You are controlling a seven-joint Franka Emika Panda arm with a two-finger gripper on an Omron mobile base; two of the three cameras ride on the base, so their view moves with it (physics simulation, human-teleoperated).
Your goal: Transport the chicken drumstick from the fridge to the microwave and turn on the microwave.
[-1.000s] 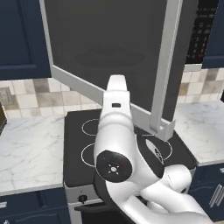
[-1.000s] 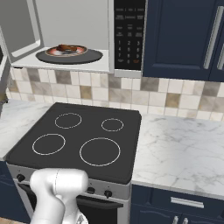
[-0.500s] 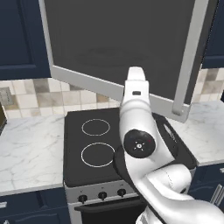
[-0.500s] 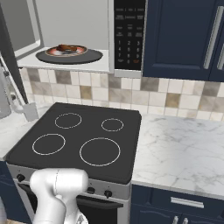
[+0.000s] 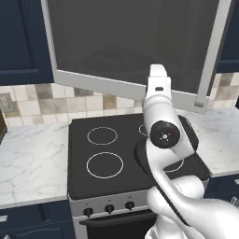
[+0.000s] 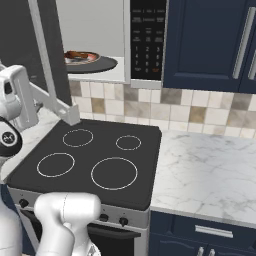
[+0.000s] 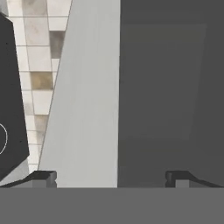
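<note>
A wide boxy grey microwave (image 6: 107,40) hangs above a black four-ring stovetop (image 6: 92,162), and its grey-framed dark glass door (image 5: 133,42) stands swung open over the cooking rings. To the right of the pale grey cavity sits the microwave's black button panel (image 6: 148,37). Inside the microwave, on the black round turntable (image 6: 95,63), rests a white plate with an orange-red rim (image 6: 82,57), and on that plate lies the small dark reddish-brown chicken drumstick (image 6: 76,54).

The white robot arm (image 5: 163,140) rises in front of the stovetop and reaches up toward the lower edge of the open microwave door. In the hand view, the two-finger gripper (image 7: 111,178) faces the door closely: its two dark finger tips (image 7: 43,177) are spread wide apart, one before the pale grey door frame and the other before the dark glass, and nothing lies between them. Whether the tips touch the door cannot be told.

White marble countertop (image 6: 210,170) lies on both sides of the stovetop, a beige and brown tiled backsplash (image 6: 200,107) runs behind it, and dark navy cabinets (image 6: 210,45) stand right of the microwave.
</note>
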